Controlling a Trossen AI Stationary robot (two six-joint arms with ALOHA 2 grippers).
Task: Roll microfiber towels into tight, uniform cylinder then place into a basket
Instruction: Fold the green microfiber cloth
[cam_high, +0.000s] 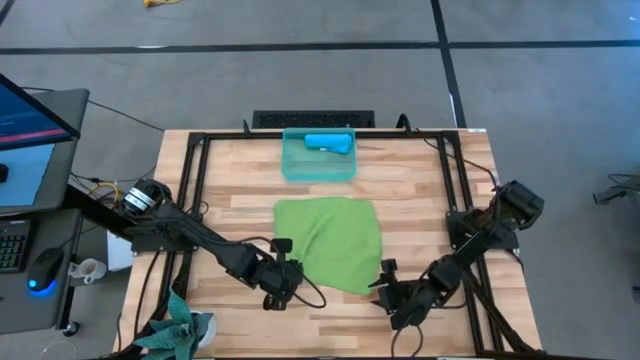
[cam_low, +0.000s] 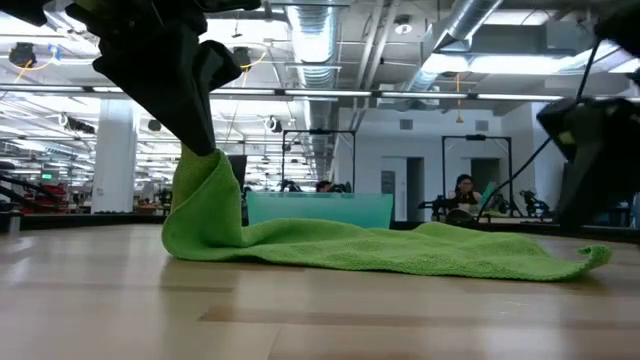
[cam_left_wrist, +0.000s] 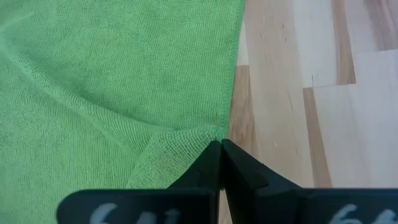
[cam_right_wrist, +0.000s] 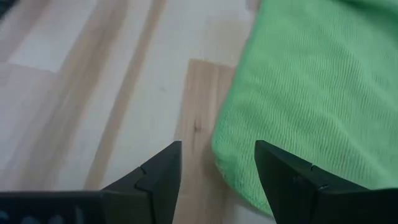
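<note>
Wooden table (cam_high: 240, 190), left gripper (cam_left_wrist: 221, 148) clenched on green towel (cam_high: 328, 240) corner, right gripper (cam_right_wrist: 217, 163) released beside opposite corner

Open-plan lab: exposed ceiling ducts (cam_low: 320, 40), rows of test rigs (cam_low: 478, 170).

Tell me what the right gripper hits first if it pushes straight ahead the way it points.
Most likely the green towel: the open right gripper has the towel's near corner just ahead between its fingers, with bare table beside it. Its height above the wood is unclear.
</note>
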